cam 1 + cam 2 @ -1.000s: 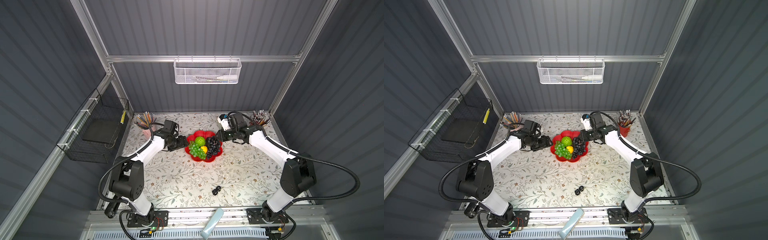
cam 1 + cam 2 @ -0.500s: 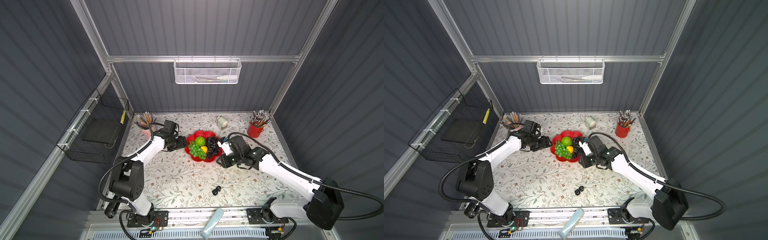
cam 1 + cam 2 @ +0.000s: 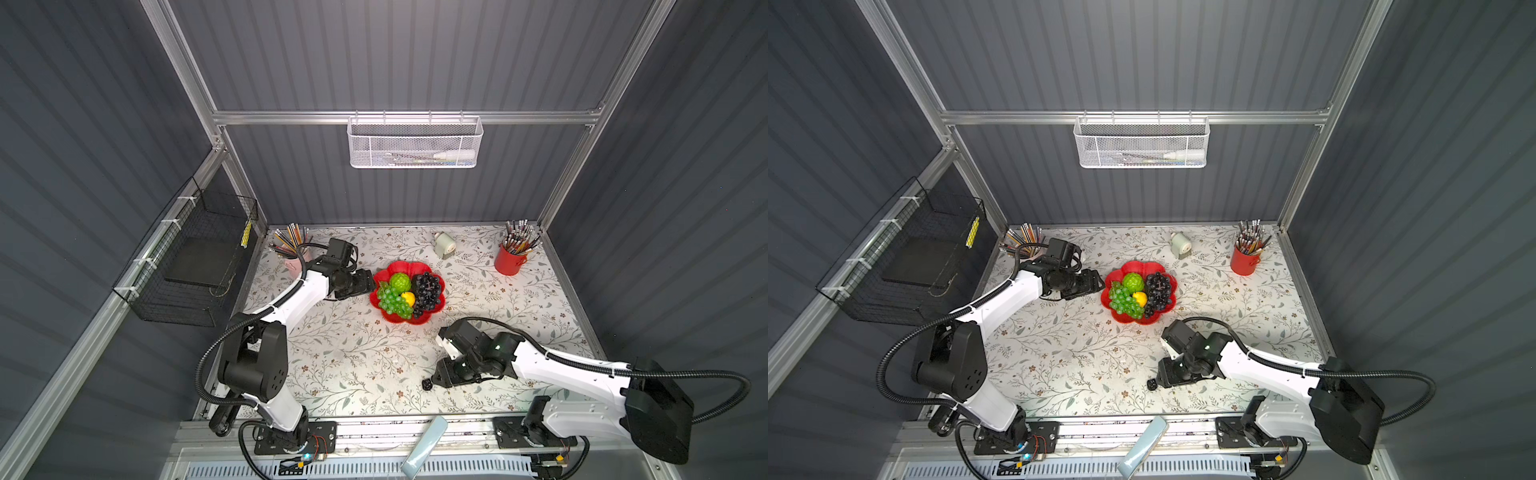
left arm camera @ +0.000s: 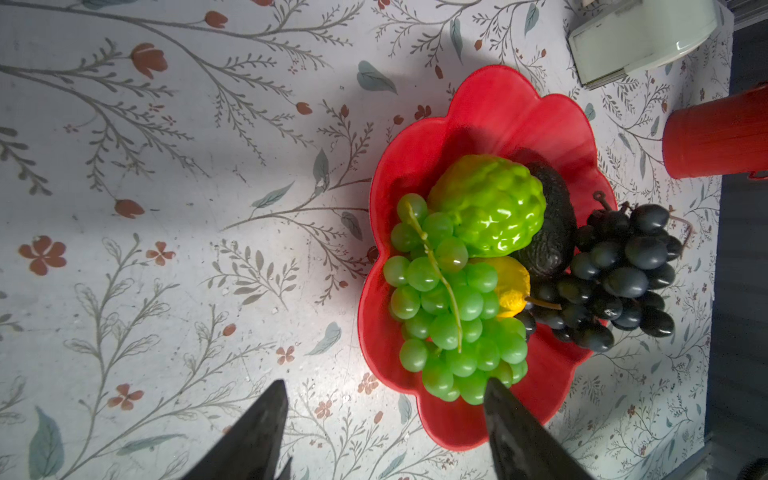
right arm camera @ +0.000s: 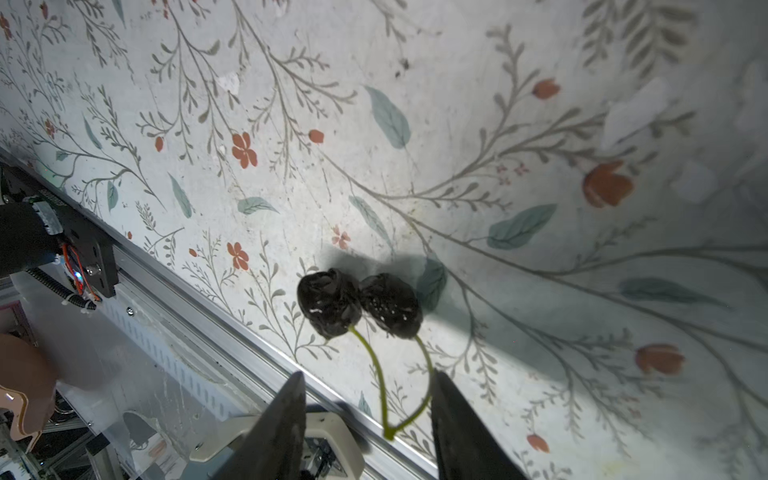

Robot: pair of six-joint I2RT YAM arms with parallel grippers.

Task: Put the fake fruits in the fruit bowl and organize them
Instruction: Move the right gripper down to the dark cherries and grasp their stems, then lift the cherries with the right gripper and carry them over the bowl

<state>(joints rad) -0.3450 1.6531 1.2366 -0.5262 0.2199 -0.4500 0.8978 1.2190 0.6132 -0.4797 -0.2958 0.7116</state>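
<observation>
The red flower-shaped fruit bowl [image 3: 415, 320] [image 3: 1133, 319] [image 4: 490, 108] sits mid-table. In it lie a green grape bunch [image 3: 392, 301] [image 4: 449, 316], a dark-purple grape bunch [image 3: 426, 291] [image 4: 623, 274], a lime-green scaly ball [image 3: 400, 282] [image 4: 490, 203], a black bumpy oval [image 4: 548, 224] and a small yellow fruit [image 3: 408, 298] [image 4: 513, 286]. My left gripper [image 3: 371, 283] [image 4: 384, 382] is open and empty beside the bowl's left rim. A tiny black berry cluster [image 3: 427, 383] [image 3: 1152, 385] [image 5: 357, 303] lies near the front edge. My right gripper [image 3: 435, 379] [image 5: 369, 374] is open there, with the cluster's green stem between its fingers.
A red pencil cup [image 3: 509, 262] stands at the back right and a pink one [image 3: 293, 261] at the back left. A small pale device [image 3: 444, 244] lies behind the bowl. The table's front rail [image 5: 208, 307] runs close to the berries. Wire baskets hang on the left wall [image 3: 195, 266] and the back wall [image 3: 415, 141].
My right arm has swung from behind the bowl to the front of the table and come down at the berry cluster, its jaws now closing. The left arm has stayed put.
</observation>
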